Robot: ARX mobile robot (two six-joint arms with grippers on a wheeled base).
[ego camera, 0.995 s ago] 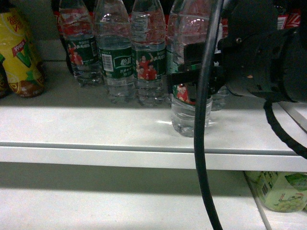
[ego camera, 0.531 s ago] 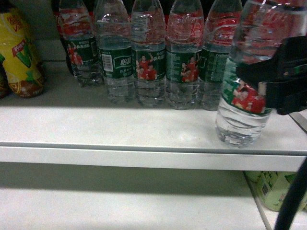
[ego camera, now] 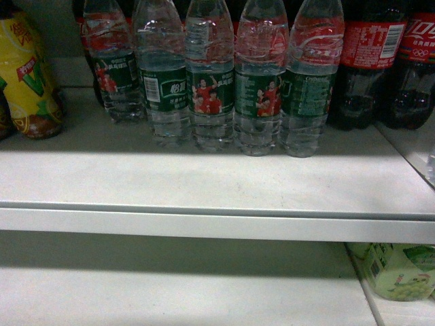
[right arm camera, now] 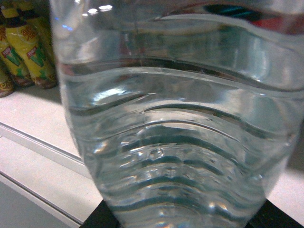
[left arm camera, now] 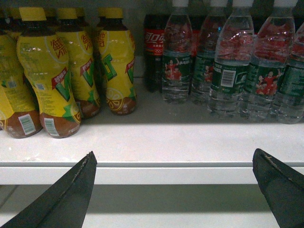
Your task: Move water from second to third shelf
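- Right wrist view: the water bottle (right arm camera: 171,123) fills our frame, held between dark pincer fingers (right arm camera: 102,219); we judge it gripped.
- Left pincer (left arm camera: 173,190) hangs open.
- Keep upright, lower toward six o'clock shelf (ego camera: 170,285).

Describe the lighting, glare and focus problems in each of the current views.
Head view: dim and grainy, greenish cast, deep shadow under the shelf. Left wrist view: brighter, yellow drink bottles sharp, left gripper dark. Right wrist view: water bottle fills the frame, soft, with white glare spots.

A shop: white shelves (ego camera: 204,183) stocked with rows of bottled drinks (left arm camera: 57,66).
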